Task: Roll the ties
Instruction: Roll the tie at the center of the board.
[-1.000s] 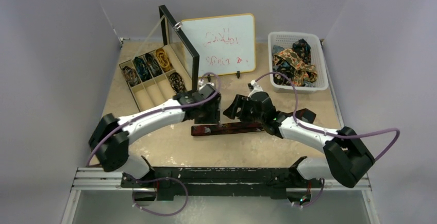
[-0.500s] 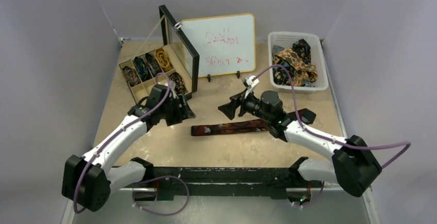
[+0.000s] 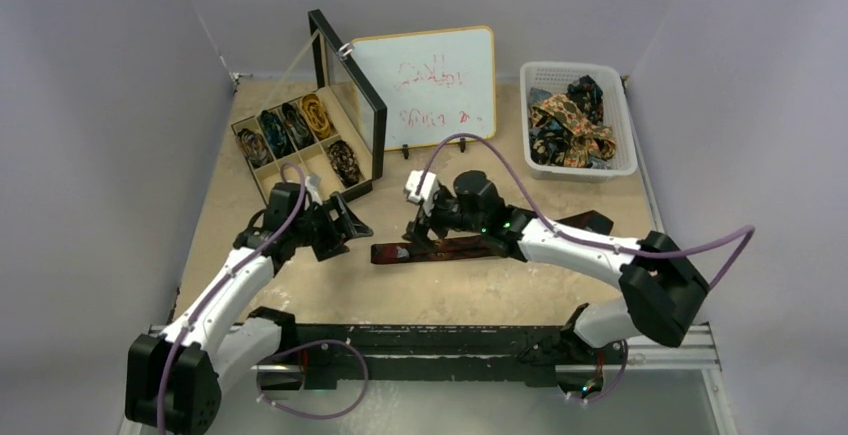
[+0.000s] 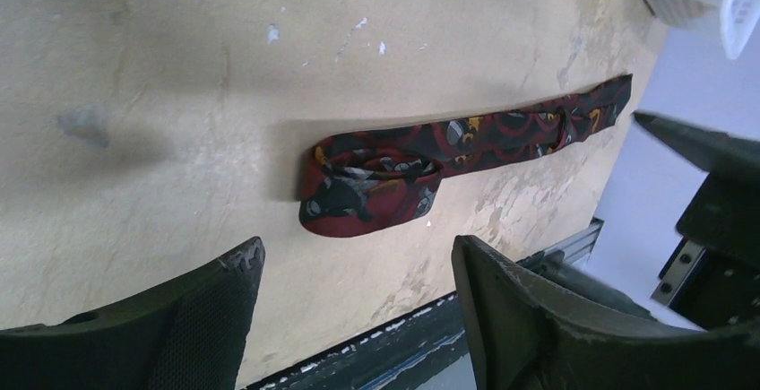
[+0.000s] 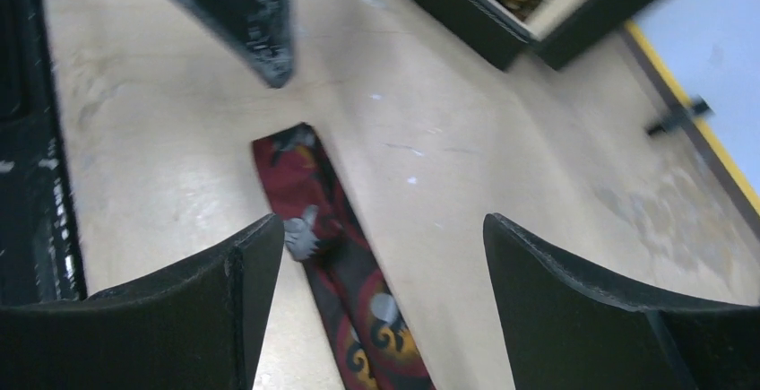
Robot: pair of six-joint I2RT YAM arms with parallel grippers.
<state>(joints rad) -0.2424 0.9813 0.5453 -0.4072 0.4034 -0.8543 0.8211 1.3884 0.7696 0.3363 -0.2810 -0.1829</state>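
A dark maroon patterned tie [image 3: 455, 247] lies flat as a long strip across the table's middle, and its left end is folded back on itself [image 4: 367, 195]. My right gripper [image 3: 418, 230] is open and hovers low over the tie's left part. In the right wrist view [image 5: 381, 226] the strip [image 5: 345, 269] runs between its fingers without touching them. My left gripper [image 3: 348, 223] is open and empty, left of the tie's folded end, and in its wrist view [image 4: 358, 247] the tie lies just beyond the fingertips.
A black compartment box [image 3: 300, 170] with several rolled ties and an upright lid stands at the back left. A whiteboard [image 3: 430, 80] stands behind the middle. A white basket [image 3: 625, 145] of loose ties sits at the back right. A black rail [image 3: 430, 340] runs along the near edge.
My left gripper has pulled back to the left, off the tie's end. My right gripper has swung left along the tie and risen a little over its left part.
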